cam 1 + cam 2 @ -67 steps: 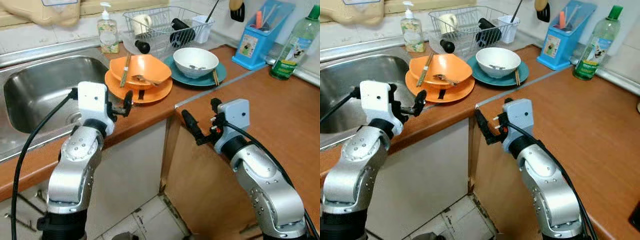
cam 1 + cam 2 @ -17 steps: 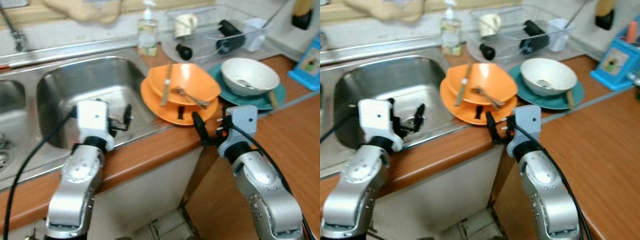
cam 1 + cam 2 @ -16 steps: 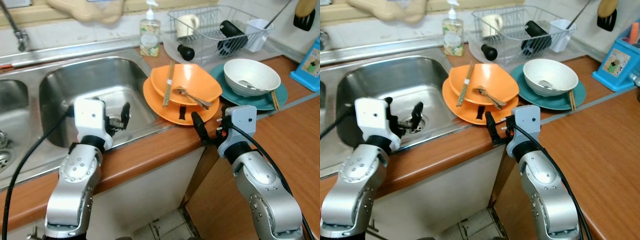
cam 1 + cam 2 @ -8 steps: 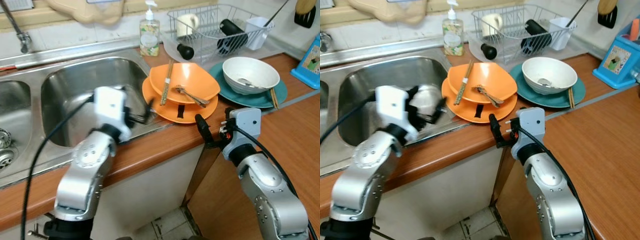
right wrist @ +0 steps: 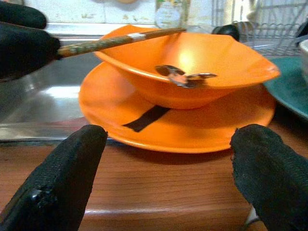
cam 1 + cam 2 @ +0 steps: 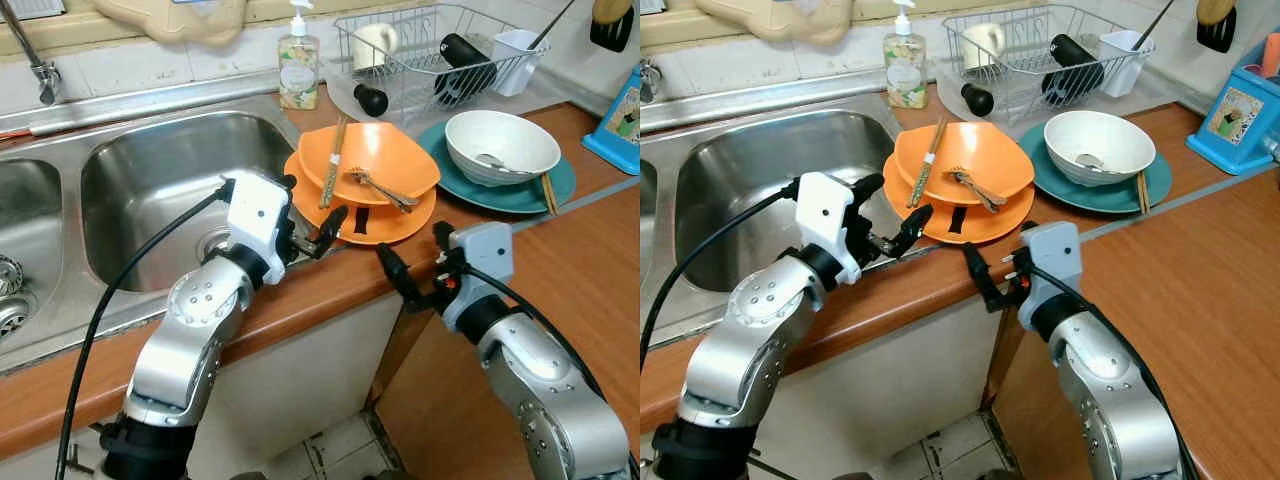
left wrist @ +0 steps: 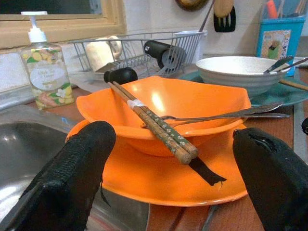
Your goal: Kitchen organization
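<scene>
Left eye view: left pincer [image 6: 313, 217] spread apart with nothing held, hovering at the near rim of the orange plate [image 6: 395, 224] on the desk [image 6: 300, 300] beside the sink [image 6: 150, 180]; right pincer [image 6: 407, 281] parted too and holding nothing, low at the desk edge.
Right eye view: orange bowl [image 6: 965, 163] sits on the plate; chopsticks [image 6: 927, 164] lie across its sink-side rim, long axis running from the near edge back toward the dish rack [image 6: 1030, 50]; a fork [image 6: 973, 188] rests inside the bowl.
Left wrist view: chopstick butts point at the camera, tips away toward the rack; soap bottle [image 7: 46, 72] stands behind.
Right wrist view: plate and bowl straight ahead, between the black fingers [image 5: 57, 178].
Risk: my guess is that a clumsy pinch on the rim would tip the bowl, rolling the chopsticks into the sink; both pincers closing in together may collide.
</scene>
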Tool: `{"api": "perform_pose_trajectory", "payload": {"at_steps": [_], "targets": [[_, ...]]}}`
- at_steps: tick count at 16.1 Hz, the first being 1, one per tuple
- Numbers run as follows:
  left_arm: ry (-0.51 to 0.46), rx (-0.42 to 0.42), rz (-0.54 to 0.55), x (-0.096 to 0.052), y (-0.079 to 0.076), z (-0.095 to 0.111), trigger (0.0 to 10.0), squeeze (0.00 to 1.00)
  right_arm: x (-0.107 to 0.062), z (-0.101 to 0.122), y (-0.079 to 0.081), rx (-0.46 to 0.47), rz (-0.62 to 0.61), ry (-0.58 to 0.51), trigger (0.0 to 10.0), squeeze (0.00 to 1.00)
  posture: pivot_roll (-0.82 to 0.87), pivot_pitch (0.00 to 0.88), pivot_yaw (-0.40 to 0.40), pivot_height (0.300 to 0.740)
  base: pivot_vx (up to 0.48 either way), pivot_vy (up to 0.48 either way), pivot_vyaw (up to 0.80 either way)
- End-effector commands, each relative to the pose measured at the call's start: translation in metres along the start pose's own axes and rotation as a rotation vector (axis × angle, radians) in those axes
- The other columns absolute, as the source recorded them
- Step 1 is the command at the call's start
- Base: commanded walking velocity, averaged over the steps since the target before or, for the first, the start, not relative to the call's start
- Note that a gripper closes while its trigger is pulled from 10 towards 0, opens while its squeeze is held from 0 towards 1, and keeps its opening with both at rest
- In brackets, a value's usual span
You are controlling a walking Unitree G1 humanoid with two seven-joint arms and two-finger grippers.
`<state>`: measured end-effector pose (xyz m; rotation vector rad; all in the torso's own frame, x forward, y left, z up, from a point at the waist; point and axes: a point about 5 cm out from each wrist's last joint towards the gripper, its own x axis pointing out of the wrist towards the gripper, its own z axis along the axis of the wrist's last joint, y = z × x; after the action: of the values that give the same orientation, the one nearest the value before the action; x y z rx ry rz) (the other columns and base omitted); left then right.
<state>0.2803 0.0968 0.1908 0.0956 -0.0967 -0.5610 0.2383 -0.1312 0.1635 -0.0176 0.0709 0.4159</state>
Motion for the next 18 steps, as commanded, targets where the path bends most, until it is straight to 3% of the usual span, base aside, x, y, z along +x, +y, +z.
{"api": "perform_pose_trajectory", "payload": {"at_steps": [1, 2, 18], "targets": [[0.021, 0.019, 0.015, 0.004, 0.0, -0.002, 1.9, 0.0, 0.0, 0.005, 0.003, -0.014, 0.034, -0.01, 10.0, 1.0, -0.05, 0.041, 0.011, 0.74, 0.0, 0.0, 0.0], [0.024, 0.018, 0.021, 0.007, -0.001, -0.003, 0.0, 0.0, 0.001, 0.005, 0.006, -0.02, 0.056, -0.007, 10.0, 1.0, -0.05, 0.041, 0.011, 0.74, 0.0, 0.0, 0.0], [0.025, 0.025, 0.065, 0.015, 0.0, -0.004, 0.0, 0.0, 0.003, 0.005, 0.011, -0.035, 0.106, -0.014, 10.0, 1.0, -0.05, 0.041, 0.013, 0.74, 0.0, 0.0, 0.0]]}}
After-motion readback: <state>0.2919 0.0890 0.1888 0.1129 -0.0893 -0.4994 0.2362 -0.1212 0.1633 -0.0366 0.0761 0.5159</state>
